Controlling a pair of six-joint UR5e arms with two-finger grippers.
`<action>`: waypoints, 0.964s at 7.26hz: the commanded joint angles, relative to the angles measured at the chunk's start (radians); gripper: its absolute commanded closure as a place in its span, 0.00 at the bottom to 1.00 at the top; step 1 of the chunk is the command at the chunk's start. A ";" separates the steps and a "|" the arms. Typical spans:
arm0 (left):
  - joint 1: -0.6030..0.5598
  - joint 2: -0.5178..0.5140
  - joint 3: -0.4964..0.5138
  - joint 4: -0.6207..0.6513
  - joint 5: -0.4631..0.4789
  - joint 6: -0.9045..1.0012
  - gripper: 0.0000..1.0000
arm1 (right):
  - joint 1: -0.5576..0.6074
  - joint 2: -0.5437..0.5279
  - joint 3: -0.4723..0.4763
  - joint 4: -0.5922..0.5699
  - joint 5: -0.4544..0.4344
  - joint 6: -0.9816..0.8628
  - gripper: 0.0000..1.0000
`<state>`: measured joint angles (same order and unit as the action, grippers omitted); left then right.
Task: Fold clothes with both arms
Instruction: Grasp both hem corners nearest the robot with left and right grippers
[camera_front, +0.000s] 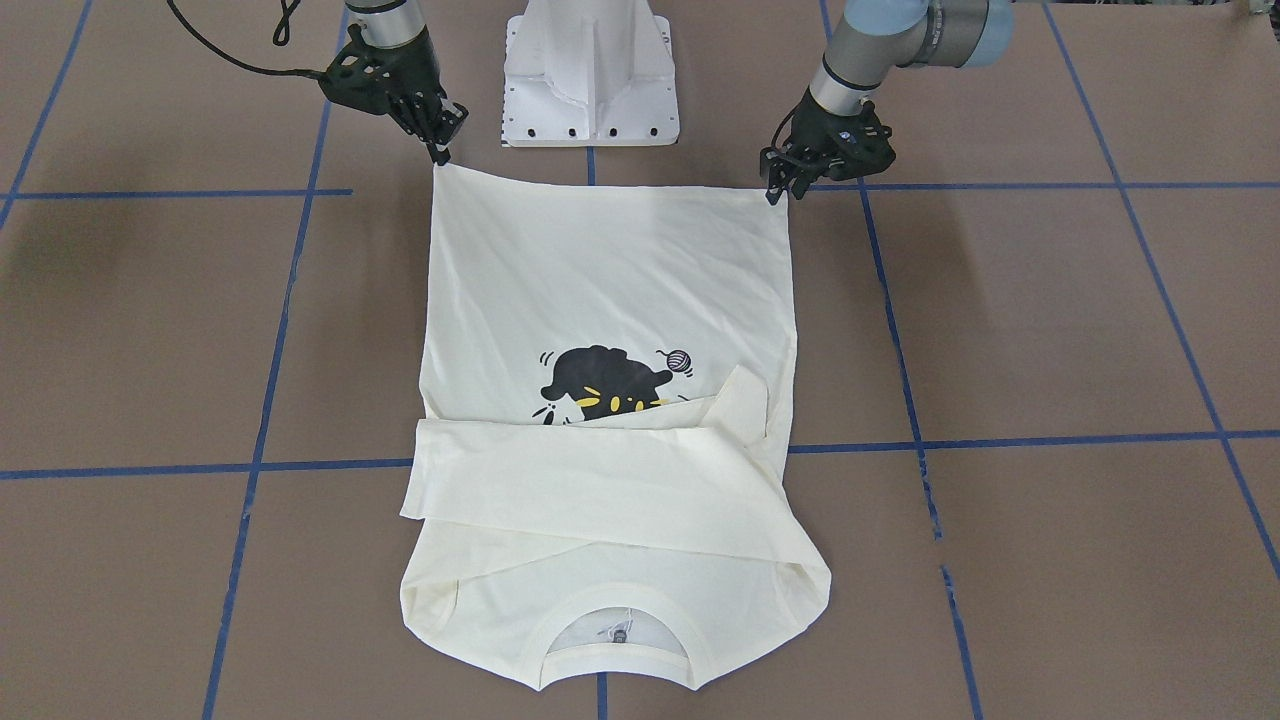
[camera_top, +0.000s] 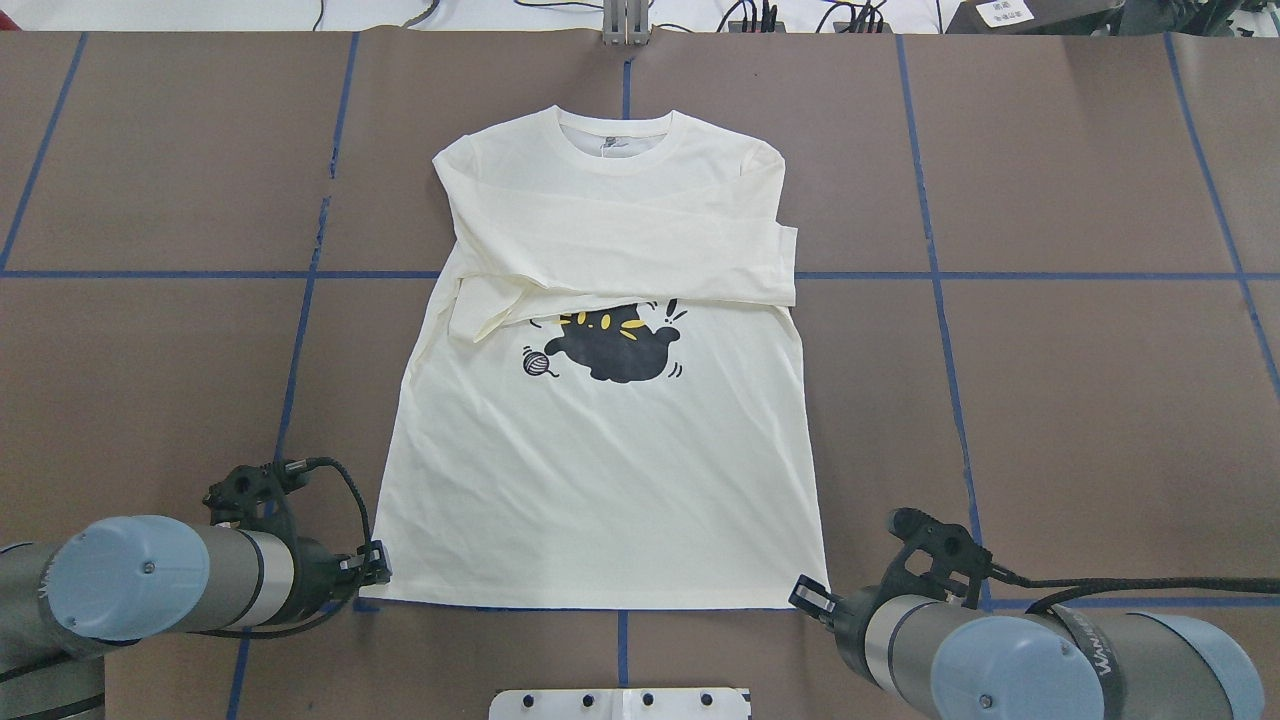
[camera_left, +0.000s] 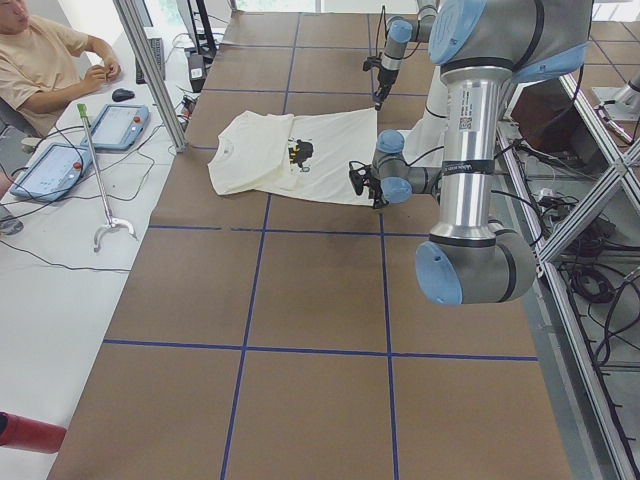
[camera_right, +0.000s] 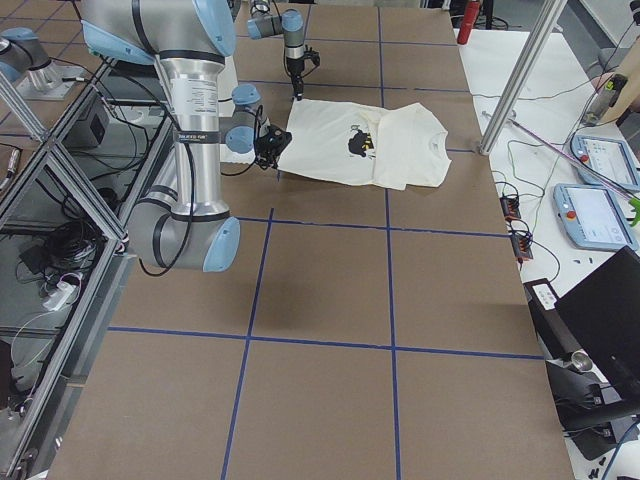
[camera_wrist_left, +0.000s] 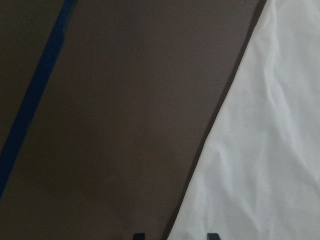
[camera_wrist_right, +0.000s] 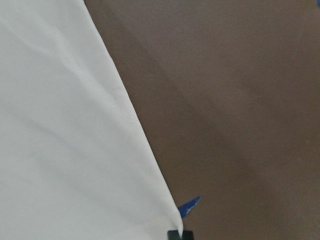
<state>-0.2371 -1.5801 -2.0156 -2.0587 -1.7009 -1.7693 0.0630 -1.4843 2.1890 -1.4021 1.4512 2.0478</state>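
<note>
The left fingers (camera_wrist_left: 214, 237) stand apart in the left wrist view, straddling a hem corner of the shirt (camera_wrist_left: 260, 150); they should close squarely on cloth before lifting. In the right wrist view the right fingers (camera_wrist_right: 174, 234) look pinched on the other corner. From overhead the shirt lies flat on the worktop (camera_top: 1050, 400), sleeves (camera_top: 620, 250) folded across; lift both corners evenly.

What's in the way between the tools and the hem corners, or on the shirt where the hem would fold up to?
Nothing visible. The left tool and the right tool each sit right at a hem corner of the shirt. Between hem and collar, only the shirt's own folded sleeves lie across the chest.
</note>
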 joint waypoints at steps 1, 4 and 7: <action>0.004 0.000 0.000 0.000 0.000 -0.002 0.54 | 0.000 0.001 0.000 0.000 0.000 0.000 1.00; 0.004 0.000 0.005 0.002 0.000 -0.002 0.59 | 0.000 0.001 0.002 0.000 0.001 -0.001 1.00; 0.004 0.000 -0.003 0.002 -0.005 -0.002 1.00 | 0.000 -0.001 0.002 0.000 0.002 -0.002 1.00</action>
<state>-0.2332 -1.5800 -2.0153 -2.0571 -1.7033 -1.7721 0.0629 -1.4843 2.1905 -1.4020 1.4526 2.0464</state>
